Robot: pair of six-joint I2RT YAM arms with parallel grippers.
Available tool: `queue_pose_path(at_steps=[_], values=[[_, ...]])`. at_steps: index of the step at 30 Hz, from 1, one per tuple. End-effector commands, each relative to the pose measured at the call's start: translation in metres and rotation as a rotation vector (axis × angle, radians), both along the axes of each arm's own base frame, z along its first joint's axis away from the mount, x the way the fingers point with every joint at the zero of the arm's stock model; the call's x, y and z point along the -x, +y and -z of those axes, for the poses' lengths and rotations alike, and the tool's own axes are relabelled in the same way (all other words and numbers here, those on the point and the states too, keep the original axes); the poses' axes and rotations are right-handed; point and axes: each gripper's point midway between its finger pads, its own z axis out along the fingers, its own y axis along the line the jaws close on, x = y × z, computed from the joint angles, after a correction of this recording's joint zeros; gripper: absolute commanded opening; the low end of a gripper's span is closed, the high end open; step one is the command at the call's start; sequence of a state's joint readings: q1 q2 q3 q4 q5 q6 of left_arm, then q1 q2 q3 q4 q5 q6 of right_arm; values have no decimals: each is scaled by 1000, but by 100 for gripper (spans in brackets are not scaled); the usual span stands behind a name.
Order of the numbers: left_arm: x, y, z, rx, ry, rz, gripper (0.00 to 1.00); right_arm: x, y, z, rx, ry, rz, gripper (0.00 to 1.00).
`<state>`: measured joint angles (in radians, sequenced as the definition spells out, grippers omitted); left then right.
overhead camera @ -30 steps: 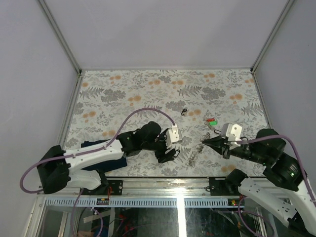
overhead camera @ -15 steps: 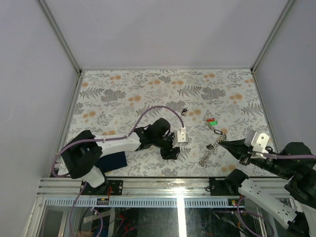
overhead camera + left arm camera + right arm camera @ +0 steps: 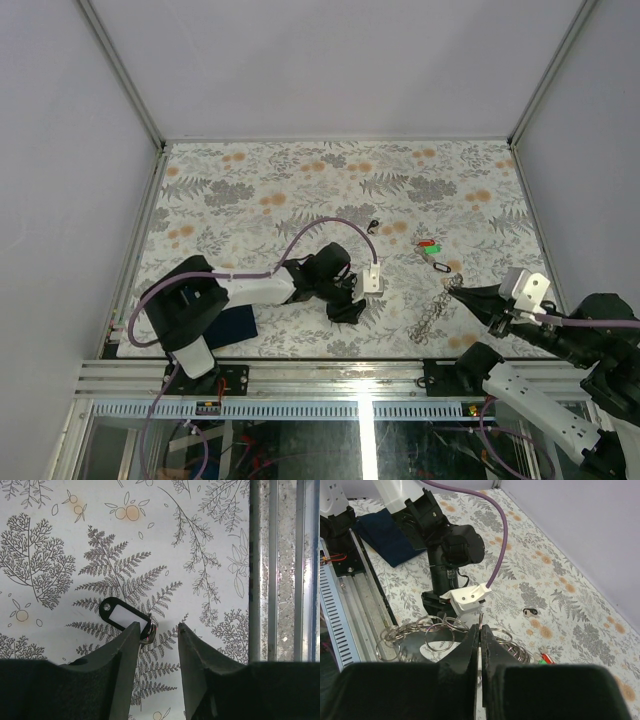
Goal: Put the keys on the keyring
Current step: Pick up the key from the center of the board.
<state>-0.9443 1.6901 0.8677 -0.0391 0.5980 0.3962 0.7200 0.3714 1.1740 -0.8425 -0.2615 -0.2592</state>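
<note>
The keyring (image 3: pixel 430 318), a silvery chain of linked wire rings, trails from my right gripper (image 3: pixel 455 289) toward the near edge. In the right wrist view my right gripper (image 3: pixel 480 628) is shut on one ring, with the other rings (image 3: pixel 437 635) spread to both sides. My left gripper (image 3: pixel 345 310) is open and low over the table, left of the chain. In the left wrist view a black key tag with a white label (image 3: pixel 124 617) lies just beyond the left fingertip of the left gripper (image 3: pixel 157 629). A small black key (image 3: pixel 372 224) and another black tag (image 3: pixel 440 266) lie further back.
Red and green tags (image 3: pixel 428 246) lie behind the chain. A dark blue cloth (image 3: pixel 232 325) lies under the left arm by the near edge. The metal rail (image 3: pixel 260 570) runs along the table's near edge. The left arm's purple cable (image 3: pixel 310 232) arcs over the table.
My right gripper has pulled back to the right with the chain, dragging it away from the left gripper. The left arm has swung its elbow inward; its gripper has come down toward the table.
</note>
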Motion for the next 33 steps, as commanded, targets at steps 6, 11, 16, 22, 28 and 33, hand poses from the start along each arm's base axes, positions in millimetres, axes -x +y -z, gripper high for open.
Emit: queue_pose_path(at_steps=[6, 11, 16, 22, 28, 33], values=[[-14, -13, 1, 24, -41, 0, 38, -1, -3, -12, -34, -58, 14, 0], [-15, -13, 6, 12, -40, -4, 32, -1, -3, -11, -38, -61, 14, 0], [-17, -13, 8, 2, -40, -14, 23, -2, -3, -9, -35, -63, 15, 0], [-16, -14, 9, -5, -32, -12, 14, -2, -3, -8, -36, -60, 16, 0], [-13, -12, 10, -15, -29, -5, 5, -2, -3, -5, -37, -60, 17, 0], [-15, -15, -1, -16, -30, -6, 0, -2, -4, -5, -43, -63, 20, 0]])
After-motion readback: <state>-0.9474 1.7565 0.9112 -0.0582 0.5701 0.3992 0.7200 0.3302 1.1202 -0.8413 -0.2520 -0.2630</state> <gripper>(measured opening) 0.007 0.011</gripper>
